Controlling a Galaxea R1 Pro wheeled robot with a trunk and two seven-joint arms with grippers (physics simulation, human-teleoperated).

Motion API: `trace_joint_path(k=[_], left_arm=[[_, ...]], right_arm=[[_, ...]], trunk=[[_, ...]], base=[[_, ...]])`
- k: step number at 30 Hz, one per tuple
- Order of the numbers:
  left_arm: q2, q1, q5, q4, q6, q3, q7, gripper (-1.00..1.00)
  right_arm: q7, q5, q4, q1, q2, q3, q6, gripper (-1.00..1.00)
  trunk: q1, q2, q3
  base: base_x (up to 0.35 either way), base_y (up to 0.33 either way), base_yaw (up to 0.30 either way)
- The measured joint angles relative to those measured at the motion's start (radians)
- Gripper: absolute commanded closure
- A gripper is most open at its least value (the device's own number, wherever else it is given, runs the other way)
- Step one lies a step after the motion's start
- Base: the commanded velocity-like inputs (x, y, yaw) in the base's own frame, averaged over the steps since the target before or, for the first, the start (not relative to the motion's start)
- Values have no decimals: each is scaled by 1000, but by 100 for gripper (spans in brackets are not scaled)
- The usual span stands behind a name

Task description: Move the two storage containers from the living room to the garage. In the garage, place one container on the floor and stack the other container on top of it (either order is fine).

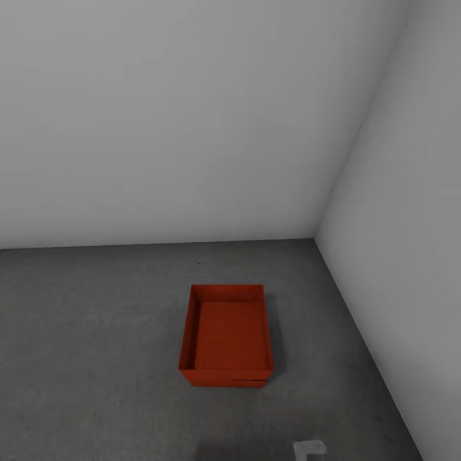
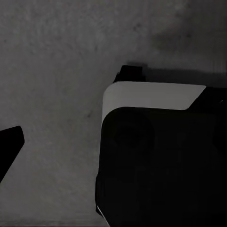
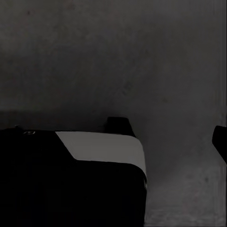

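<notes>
Storage containers (image 1: 229, 334): matt, finely ribbed red-orange plastic. Floor (image 1: 89, 333): rough speckled grey concrete. Walls (image 1: 192, 115): smooth matt.

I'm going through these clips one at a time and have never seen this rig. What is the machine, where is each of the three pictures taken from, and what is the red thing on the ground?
This is a simulated wheeled robot with two arms. The big picture comes from its head camera, looking down at a dark concrete floor in a corner of white walls. On it sits a red storage container; a second edge shows under its near rim, so it seems to rest on another, though that is hard to confirm. The two dark pictures come from cameras at the wrists, showing the robot's own black-and-white base over the floor. Nothing appears held; whether the jaws are open cannot be told.
</notes>
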Motion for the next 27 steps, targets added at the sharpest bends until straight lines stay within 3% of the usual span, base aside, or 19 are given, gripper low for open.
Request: trace_joint_path(k=[6,11,18,27], left_arm=[[0,31,3,0,-1,0,-2,-100],[0,63,4,0,-2,0,-3,-100],[-4,79,8,0,2,-1,-2,-100],[-1,96,9,-1,-2,0,-4,-100]], right_arm=[[0,15,0,35,-2,2,-1,-100],[0,15,1,156,-2,0,-32,-100],[0,11,1,240,-2,1,-39,-100],[26,6,2,260,-4,1,-40,-100]], trunk=[[0,0,0],[0,0,0],[0,0,0],[0,0,0]], base=[[0,0,0],[0,0,0],[0,0,0],[0,0,0]])
